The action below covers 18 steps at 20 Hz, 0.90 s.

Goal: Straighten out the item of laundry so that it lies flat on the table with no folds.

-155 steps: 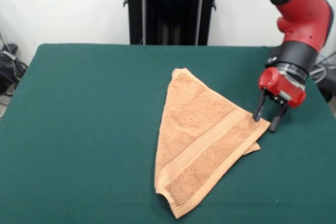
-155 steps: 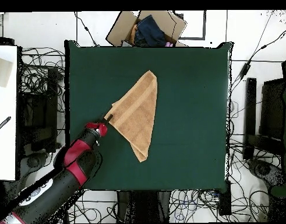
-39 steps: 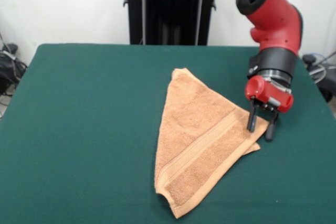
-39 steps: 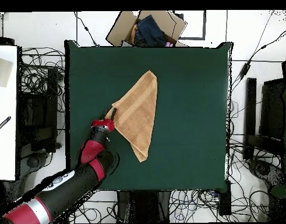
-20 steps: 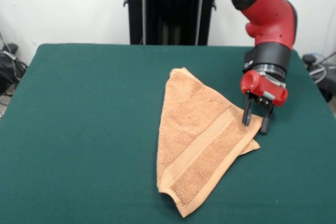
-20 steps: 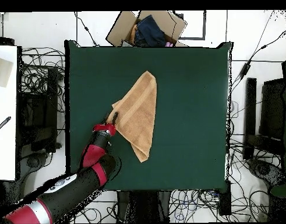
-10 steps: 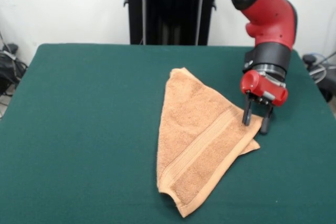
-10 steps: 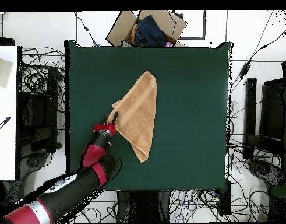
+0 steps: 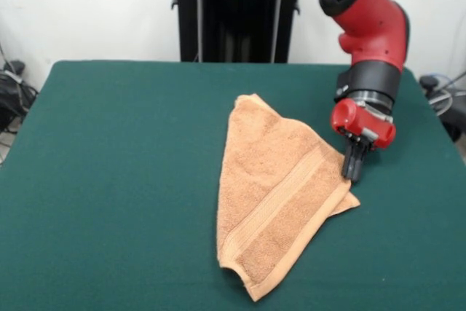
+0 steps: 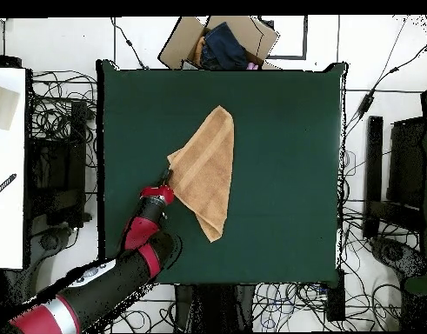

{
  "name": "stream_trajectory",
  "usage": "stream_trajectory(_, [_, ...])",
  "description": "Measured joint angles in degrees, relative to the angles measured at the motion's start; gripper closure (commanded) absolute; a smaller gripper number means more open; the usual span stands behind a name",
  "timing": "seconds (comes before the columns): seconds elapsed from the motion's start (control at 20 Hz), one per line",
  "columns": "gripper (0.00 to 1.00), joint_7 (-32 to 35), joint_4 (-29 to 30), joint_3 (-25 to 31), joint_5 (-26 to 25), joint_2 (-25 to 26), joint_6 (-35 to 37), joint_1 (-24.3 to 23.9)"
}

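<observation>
My gripper (image 9: pixel 353 171) is pinched closed on the folded towel's (image 9: pixel 273 194) corner, low over the green table (image 9: pixel 116 180).

Counter (image 10: pixel 277 130): dark green top. Towel (image 10: pixel 208 170): orange-tan, folded to a triangle, one woven band showing, lying left of centre. My tool (image 10: pixel 167 183): at the towel's left corner, my red and black arm (image 10: pixel 121 261) reaching from the lower left. Cardboard box (image 10: pixel 218 42): beyond the counter's top edge, dark cloth inside.
</observation>
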Motion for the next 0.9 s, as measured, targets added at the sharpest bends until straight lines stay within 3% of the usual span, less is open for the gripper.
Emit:
stream_trajectory(0.55, [1.0,0.0,0.8,1.0,-0.8,-0.3,-2.0,-0.7])
stream_trajectory(0.9, [1.0,0.0,1.1,2.2,-9.3,-3.0,-3.6,-4.5])
